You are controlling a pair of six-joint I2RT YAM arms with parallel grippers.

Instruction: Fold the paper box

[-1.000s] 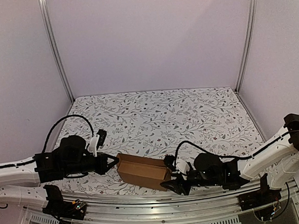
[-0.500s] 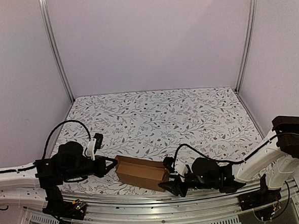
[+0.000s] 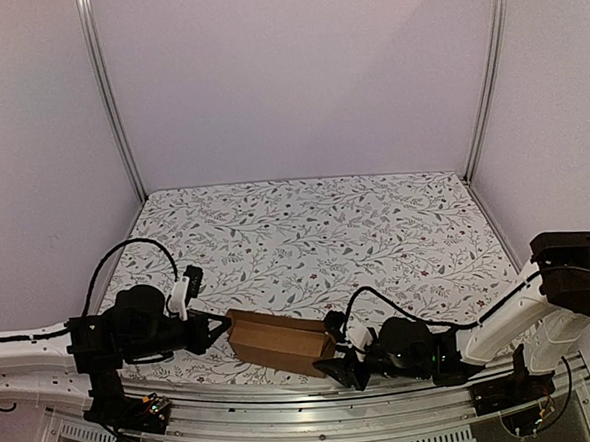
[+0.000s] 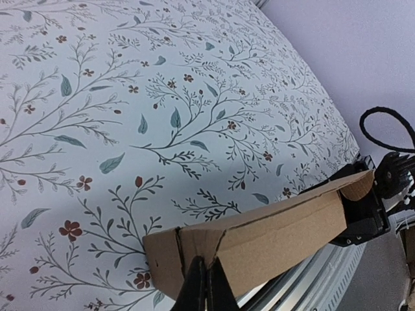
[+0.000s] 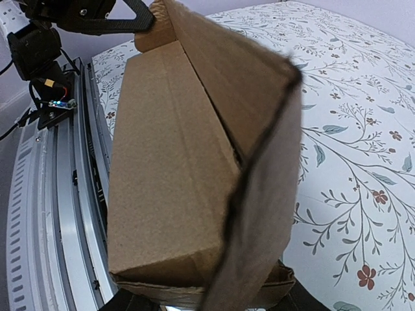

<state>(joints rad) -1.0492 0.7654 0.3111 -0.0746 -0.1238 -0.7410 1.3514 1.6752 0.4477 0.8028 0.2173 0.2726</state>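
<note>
Now: the paper box (image 3: 280, 342) lies on the table (image 3: 375, 226) close to its near edge. Its long axis runs left to right between the two arms, with the left end a little farther back than the right. Left gripper (image 3: 219, 329) is at the left end, jaws fully closed, tips against the corner there; I cannot tell whether any cardboard edge is caught between them. Right gripper (image 3: 336, 364) is at the right end, jaws part open and spanning the box's width, so I read it as holding that end. In the right wrist view an end flap (image 5: 259, 207) stands open toward the camera, not tucked. Both arms reach low and nearly flat, pointing inward at each other. Judgement: the next fold turns on that right-end flap, with the left tips serving as a stop.
</note>
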